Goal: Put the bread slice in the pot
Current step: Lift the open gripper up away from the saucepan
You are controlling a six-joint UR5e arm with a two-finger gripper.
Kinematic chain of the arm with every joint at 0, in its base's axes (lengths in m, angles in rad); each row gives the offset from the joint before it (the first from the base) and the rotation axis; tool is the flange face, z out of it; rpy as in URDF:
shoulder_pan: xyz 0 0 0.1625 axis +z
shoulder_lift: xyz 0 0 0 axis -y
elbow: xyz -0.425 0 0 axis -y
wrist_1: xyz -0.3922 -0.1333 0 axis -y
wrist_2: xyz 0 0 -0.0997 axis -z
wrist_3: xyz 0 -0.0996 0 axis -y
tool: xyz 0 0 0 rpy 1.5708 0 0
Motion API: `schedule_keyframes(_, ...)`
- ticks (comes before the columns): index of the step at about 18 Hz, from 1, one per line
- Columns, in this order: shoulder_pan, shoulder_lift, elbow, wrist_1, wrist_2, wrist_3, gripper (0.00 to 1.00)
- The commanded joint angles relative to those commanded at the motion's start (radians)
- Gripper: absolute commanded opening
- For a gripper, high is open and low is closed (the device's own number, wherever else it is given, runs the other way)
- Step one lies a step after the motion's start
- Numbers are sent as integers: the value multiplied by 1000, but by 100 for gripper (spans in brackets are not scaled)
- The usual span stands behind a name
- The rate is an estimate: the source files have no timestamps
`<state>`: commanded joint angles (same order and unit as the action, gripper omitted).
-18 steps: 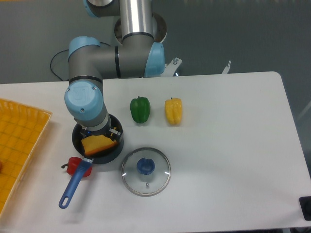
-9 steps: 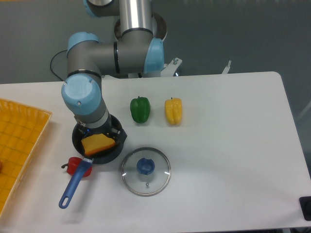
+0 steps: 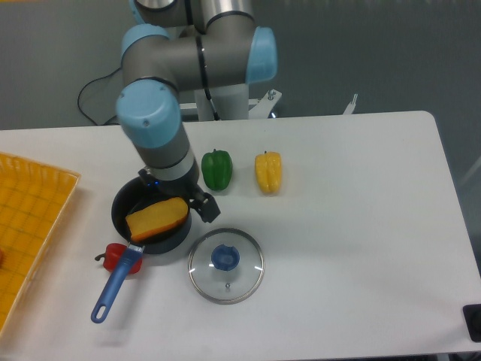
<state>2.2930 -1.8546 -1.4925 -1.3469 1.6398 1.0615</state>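
Spanning white table (image 3: 361, 226), grey backdrop (image 3: 376, 53)

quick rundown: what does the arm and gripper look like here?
The arm is made of silver-grey tubes with light-blue round joint caps. A black cable loops behind its base. The gripper is small and black, mostly hidden under the wrist; no markings are readable.
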Motion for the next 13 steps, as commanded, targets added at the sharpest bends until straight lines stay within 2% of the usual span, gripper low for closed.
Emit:
schedule_keyframes(6,88,11,3,-3,-23,208,100)
schedule_keyframes(13,98,3,2,21,-25,215,100)
